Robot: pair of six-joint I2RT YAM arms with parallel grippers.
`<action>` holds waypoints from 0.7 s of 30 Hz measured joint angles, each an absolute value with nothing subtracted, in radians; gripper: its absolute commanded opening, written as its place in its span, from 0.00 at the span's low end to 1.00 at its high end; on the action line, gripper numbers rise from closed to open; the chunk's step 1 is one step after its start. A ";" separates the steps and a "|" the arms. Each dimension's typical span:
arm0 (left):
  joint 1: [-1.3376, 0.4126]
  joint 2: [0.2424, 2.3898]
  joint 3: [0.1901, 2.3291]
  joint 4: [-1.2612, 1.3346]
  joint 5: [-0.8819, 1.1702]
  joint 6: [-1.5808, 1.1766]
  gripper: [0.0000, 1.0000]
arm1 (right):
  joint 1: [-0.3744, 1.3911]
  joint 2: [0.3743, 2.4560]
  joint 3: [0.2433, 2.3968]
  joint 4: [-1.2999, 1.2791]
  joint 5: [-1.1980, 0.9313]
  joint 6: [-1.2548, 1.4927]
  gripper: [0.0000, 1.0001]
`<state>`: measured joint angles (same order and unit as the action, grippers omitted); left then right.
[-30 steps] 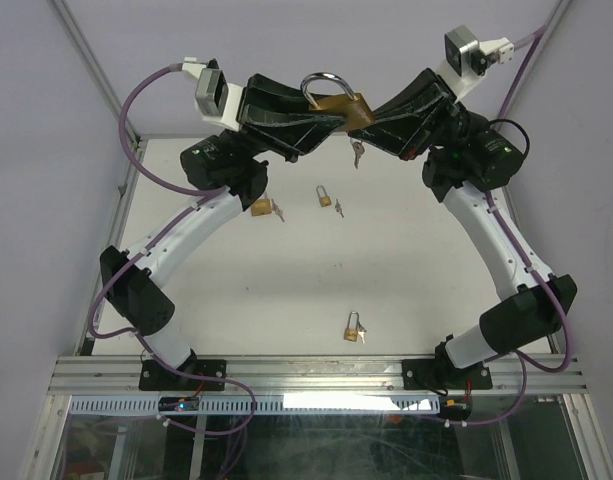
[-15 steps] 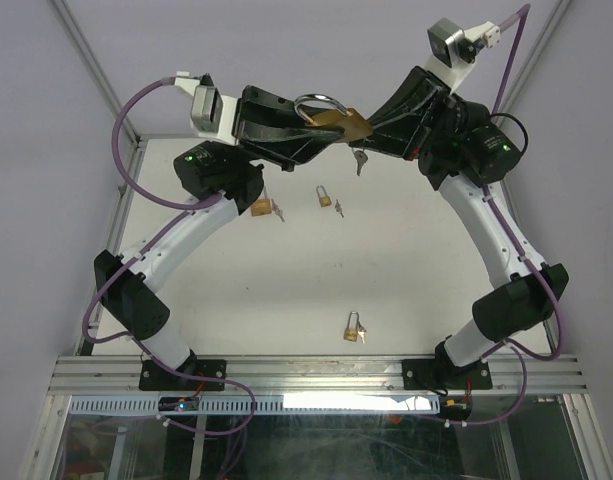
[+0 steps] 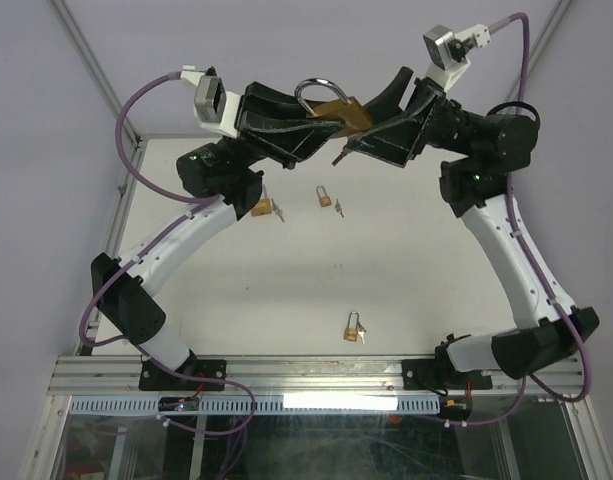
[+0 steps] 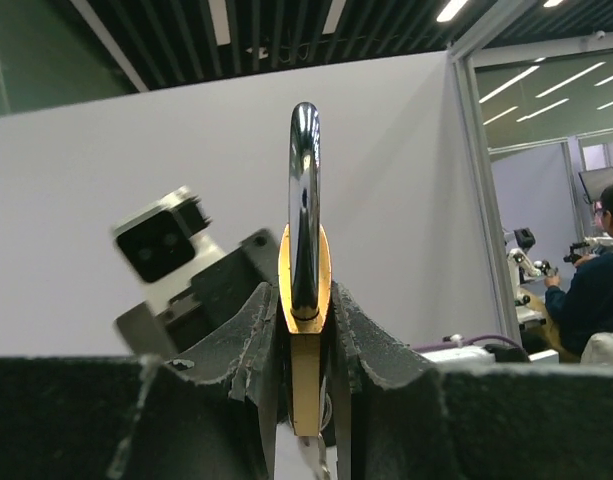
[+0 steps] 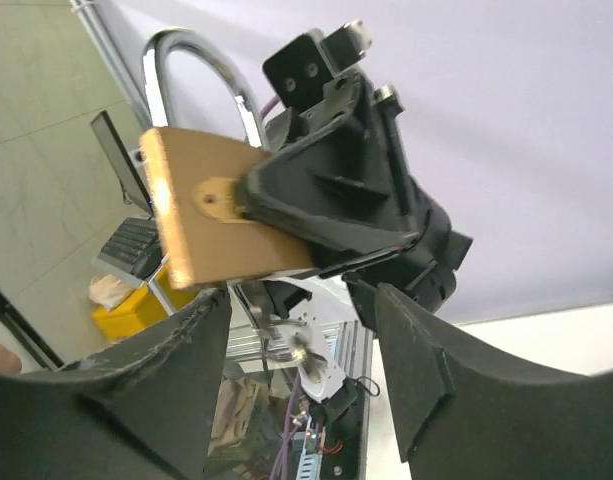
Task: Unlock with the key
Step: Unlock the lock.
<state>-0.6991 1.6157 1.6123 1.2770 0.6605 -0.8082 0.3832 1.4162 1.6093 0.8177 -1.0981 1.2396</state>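
Observation:
A large brass padlock (image 3: pixel 344 110) with a silver shackle (image 3: pixel 319 90) is held high above the table, and my left gripper (image 3: pixel 329 124) is shut on its body. In the left wrist view the padlock (image 4: pixel 304 385) stands edge-on between the fingers, shackle up. A key (image 3: pixel 339 155) hangs from the lock's underside and looks blurred as the key (image 5: pixel 302 350) in the right wrist view. My right gripper (image 3: pixel 358 128) stands open just right of the lock, its jaws on either side of the key without touching it. Whether the shackle is released does not show.
Three small brass padlocks with keys lie on the white table: one (image 3: pixel 261 208) at back left, one (image 3: pixel 325 196) at back centre, one (image 3: pixel 354 328) near the front. Metal frame rails (image 3: pixel 316 372) border the table, and purple cables loop off both wrists.
My right gripper has opened and let go of the key, and its wrist has turned and pulled back a little. The key now hangs swinging. The left gripper still holds the padlock.

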 measured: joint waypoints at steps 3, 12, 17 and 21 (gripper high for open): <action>-0.699 1.618 1.612 1.231 0.644 -0.823 0.00 | 0.389 1.297 1.552 0.554 -1.048 1.075 0.62; -0.699 1.624 1.612 1.128 0.544 -0.840 0.00 | 0.413 1.116 1.404 0.391 -0.833 0.673 0.90; -0.693 1.629 1.613 1.074 0.476 -0.824 0.00 | 0.431 1.048 1.277 0.406 -0.592 0.440 0.84; -0.693 1.635 1.612 1.040 0.446 -0.832 0.00 | 0.431 1.065 1.273 0.412 -0.535 0.367 0.76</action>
<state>-0.6933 1.6348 1.6123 1.0405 0.4458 -0.8322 0.4313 1.0653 1.2732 0.4118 -0.5350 0.3668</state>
